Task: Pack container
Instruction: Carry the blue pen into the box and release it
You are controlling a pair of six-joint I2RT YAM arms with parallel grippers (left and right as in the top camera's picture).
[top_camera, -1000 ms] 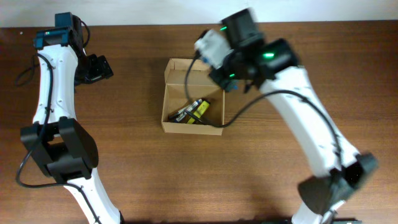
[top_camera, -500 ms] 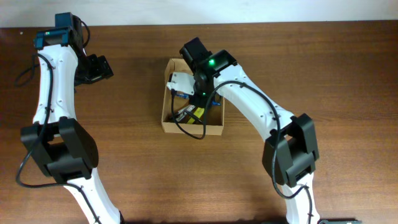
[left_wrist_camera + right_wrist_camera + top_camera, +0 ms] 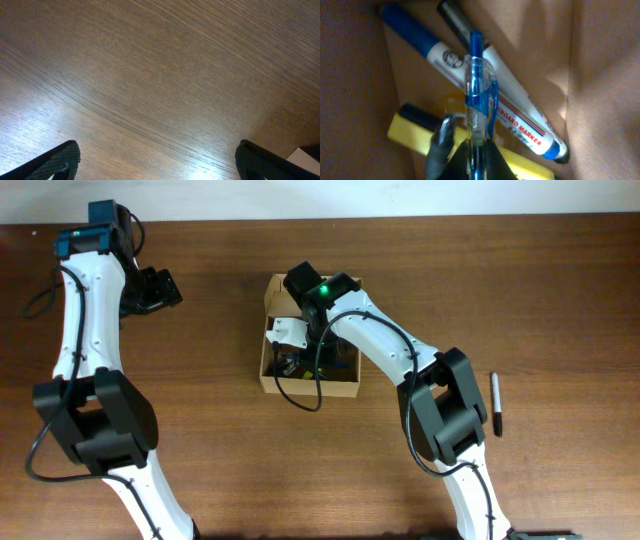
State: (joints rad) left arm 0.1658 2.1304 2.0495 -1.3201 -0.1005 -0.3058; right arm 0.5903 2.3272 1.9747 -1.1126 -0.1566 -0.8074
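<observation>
Cardboard container (image 3: 340, 388) in the middle of the table (image 3: 200, 460), with the right gripper (image 3: 472, 160) reaching down inside it.
A blue pen (image 3: 477, 85) sits between the right fingers, above a whiteboard marker (image 3: 520, 125) and a yellow marker (image 3: 410, 131) on the box floor. I cannot tell if the fingers clamp it or are loose. It is low, probably to land flat among the others. The left gripper (image 3: 155, 288) hangs wide open at the far left, out of the way. A black pen (image 3: 495, 402) at the right is not yet packed.

Top-down overhead (close wrists) above container (image 3: 345, 388)
</observation>
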